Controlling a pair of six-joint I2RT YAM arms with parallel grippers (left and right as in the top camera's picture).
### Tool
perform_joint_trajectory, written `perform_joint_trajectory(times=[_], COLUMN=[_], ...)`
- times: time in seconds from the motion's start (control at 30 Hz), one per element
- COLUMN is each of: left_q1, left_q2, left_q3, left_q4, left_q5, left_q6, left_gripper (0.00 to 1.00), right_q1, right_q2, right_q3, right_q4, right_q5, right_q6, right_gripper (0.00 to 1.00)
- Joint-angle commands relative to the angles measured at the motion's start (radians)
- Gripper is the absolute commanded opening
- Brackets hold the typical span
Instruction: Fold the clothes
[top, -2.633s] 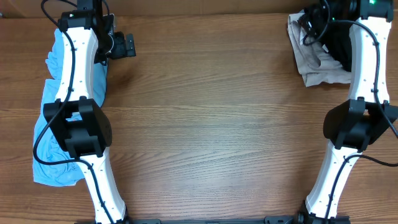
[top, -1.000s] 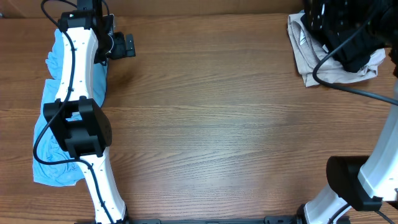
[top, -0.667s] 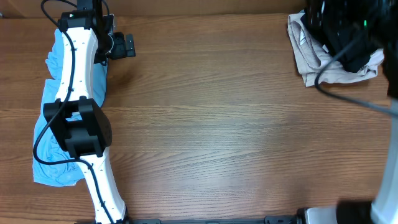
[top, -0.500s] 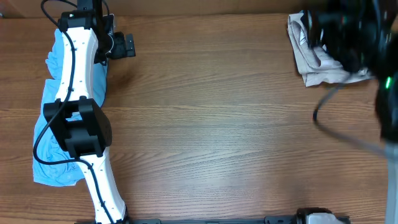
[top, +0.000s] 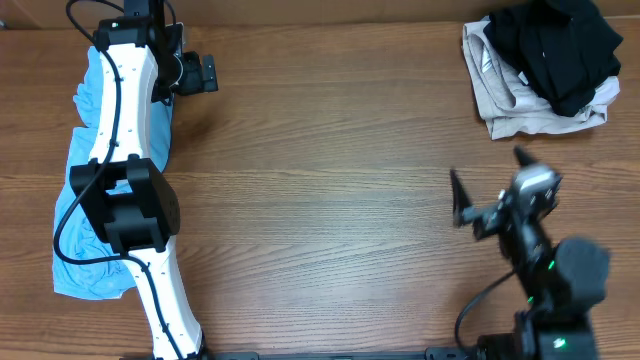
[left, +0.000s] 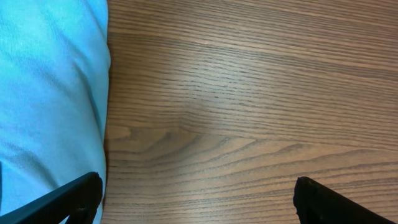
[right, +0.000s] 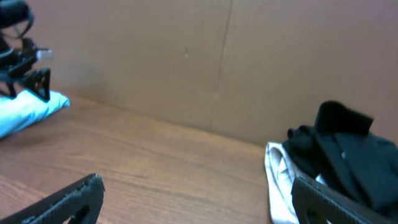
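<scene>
The clothes lie in two places. A light blue garment (top: 78, 262) stretches along the left edge under my left arm, and it fills the left side of the left wrist view (left: 50, 93). A black garment (top: 556, 42) is heaped on a beige one (top: 515, 112) at the far right corner; the right wrist view shows the black garment (right: 356, 157) over pale cloth (right: 277, 182). My left gripper (top: 196, 72) hovers open over bare wood beside the blue cloth, jaws wide (left: 196, 199). My right gripper (top: 487, 178) stands open and empty in front of the pile, apart from it (right: 199, 198).
The wooden table (top: 330, 200) runs between the two heaps. A brown wall (right: 205, 56) stands behind the far edge. My left arm's links (top: 125, 200) lie over the blue garment. The right arm's base (top: 560, 290) sits at the near right.
My right arm has swung off the black and beige pile toward the near right of the table, uncovering the pile. The left arm and the blue garment have not moved.
</scene>
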Motion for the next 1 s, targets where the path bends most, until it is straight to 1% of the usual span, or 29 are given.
perform_joint_trajectory(times=[0.0,0.07,0.17,0.37,0.53,0.67,0.97], left_q1=[-0.01,-0.009,-0.009,-0.009,-0.009,-0.009,-0.009], left_q2=[0.01,0.01,0.01,0.01,0.01,0.01,0.01], left_q3=[-0.002,-0.002,-0.002,-0.002,-0.002,-0.002,-0.002], left_q4=[0.001,0.001,0.001,0.001,0.001,0.001,0.001], left_q5=[-0.01,-0.01,-0.01,-0.01,-0.01,-0.01,-0.01], left_q6=[0.002,0.002,0.002,0.002,0.002,0.002,0.002], left_gripper=[1.0,1.0,1.0,1.0,1.0,1.0,1.0], right_q1=[0.003,0.002,0.004,0.019,0.02,0.02,0.02], right_q2=[-0.151,-0.226,-0.301,-0.38,-0.405,-0.423,-0.467], right_q3=[-0.182,-0.27,-0.356,-0.441,-0.447,-0.447,-0.447], right_q4=[0.081,0.12,0.14,0.141,0.095,0.018,0.016], right_q5=[-0.03,-0.028,-0.025,0.061,0.129,0.152,0.159], right_q6=[0.01,0.039,0.078,0.181,0.192,0.192,0.192], right_gripper=[1.0,1.0,1.0,1.0,1.0,1.0,1.0])
